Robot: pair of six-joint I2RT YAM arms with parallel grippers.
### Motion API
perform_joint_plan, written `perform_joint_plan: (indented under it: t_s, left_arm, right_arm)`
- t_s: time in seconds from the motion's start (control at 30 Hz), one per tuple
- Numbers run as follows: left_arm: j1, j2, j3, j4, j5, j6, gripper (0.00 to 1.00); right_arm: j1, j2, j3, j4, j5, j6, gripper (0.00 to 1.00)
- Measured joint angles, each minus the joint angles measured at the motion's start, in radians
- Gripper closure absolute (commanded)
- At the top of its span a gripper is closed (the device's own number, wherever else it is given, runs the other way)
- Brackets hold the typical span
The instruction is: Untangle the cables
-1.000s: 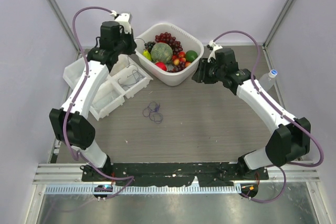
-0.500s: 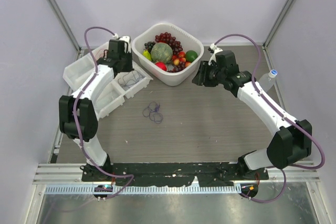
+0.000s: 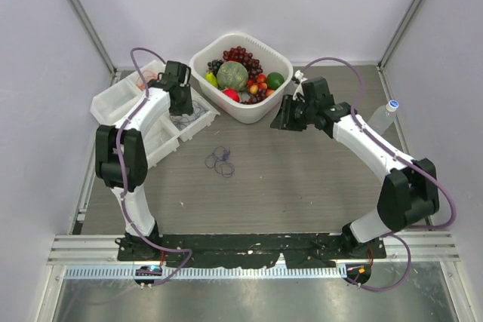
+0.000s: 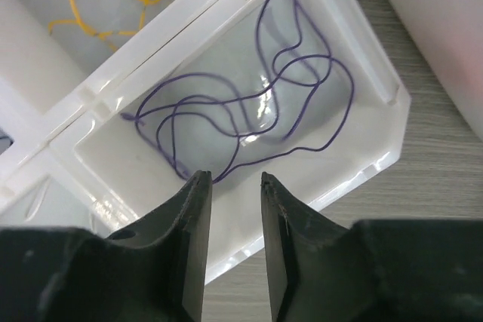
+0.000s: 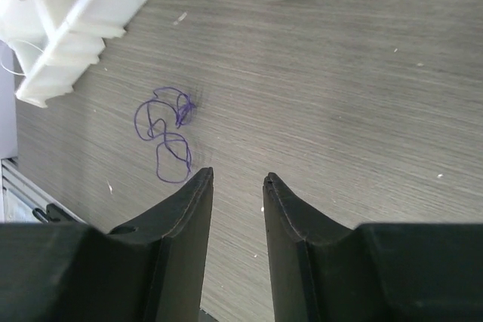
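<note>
Left gripper [image 4: 230,179] hangs over the white plastic divided tray [image 4: 381,81] at far left, jaws apart and empty. One thin dark-purple wire [image 4: 249,103] lies loose in the compartment below. Right gripper [image 5: 238,175] also has its jaws apart, holding nothing, right of and beyond the small purple wire tangle [image 5: 162,137] mid-table. Possibly two strands, too fine to tell. Advice: right pinches one outer loop, lifts slowly.

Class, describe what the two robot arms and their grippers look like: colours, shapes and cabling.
The left arm and right arm match: white tubular links, chunky black joint housings, a thin mauve hose looping alongside. The left gripper and right gripper each have two matte black tapered fingers.
</note>
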Motion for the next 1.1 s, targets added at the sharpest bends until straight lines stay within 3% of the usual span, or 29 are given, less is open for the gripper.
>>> perform_joint_plan:
  t_s: [0.13, 0.33, 0.57, 0.7, 0.9, 1.1]
  left_arm:
    - [0.000, -0.029, -0.019, -0.040, -0.032, -0.009, 0.44]
    - [0.000, -0.213, -0.130, -0.047, 0.016, -0.011, 0.39]
    - [-0.016, -0.440, -0.401, 0.089, 0.390, -0.044, 0.39]
    - [-0.083, -0.378, -0.458, 0.110, 0.507, -0.061, 0.39]
    - [-0.163, -0.237, -0.444, 0.109, 0.546, -0.065, 0.40]
    - [-0.177, -0.206, -0.444, 0.110, 0.546, -0.073, 0.54]
  right_arm:
    - [0.039, 0.095, 0.013, -0.003, -0.017, 0.003, 0.62]
    - [0.126, 0.228, 0.047, -0.003, -0.061, 0.003, 0.59]
    - [0.224, 0.418, 0.162, 0.027, -0.126, -0.030, 0.57]
    - [0.273, 0.461, 0.209, 0.040, -0.151, -0.054, 0.55]
    - [0.323, 0.470, 0.177, 0.024, -0.155, -0.111, 0.54]
    - [0.346, 0.475, 0.101, 0.056, -0.129, -0.174, 0.52]
